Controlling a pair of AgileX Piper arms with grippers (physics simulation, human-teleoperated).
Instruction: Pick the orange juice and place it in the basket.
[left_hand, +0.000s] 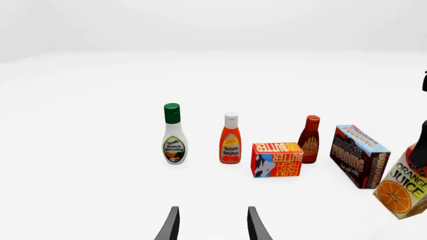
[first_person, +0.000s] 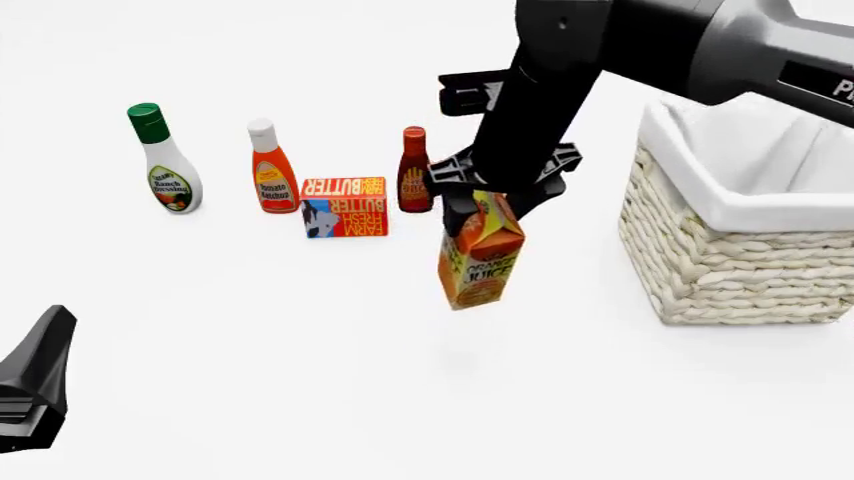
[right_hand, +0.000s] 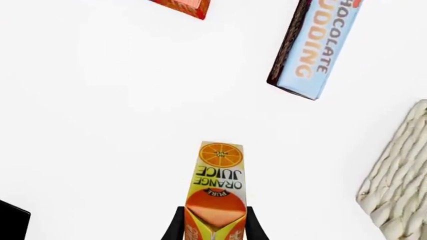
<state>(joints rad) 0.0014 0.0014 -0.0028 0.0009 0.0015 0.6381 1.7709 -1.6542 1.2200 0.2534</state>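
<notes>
Two arms: right end effector (right_hand: 213, 226) grips orange juice (first_person: 479, 262) by its gable top, carton tilted, off the table (first_person: 267, 380), left of basket (first_person: 747, 240). Left end effector (left_hand: 212, 225) spread apart, holding nothing.

Right arm: enters from the right edge of the counter, reaches toward the middle, wrist turned steeply downward. Right gripper (first_person: 483, 205) fingers (right_hand: 175, 226) clamped either side of the gabled top of the orange juice (first_person: 478, 262), which hangs slightly tilted, clear of the counter. Left arm: low near the front-left corner of the counter. Left gripper (left_hand: 212, 225) fingers parted, nothing between them, pointing toward the far edge
</notes>
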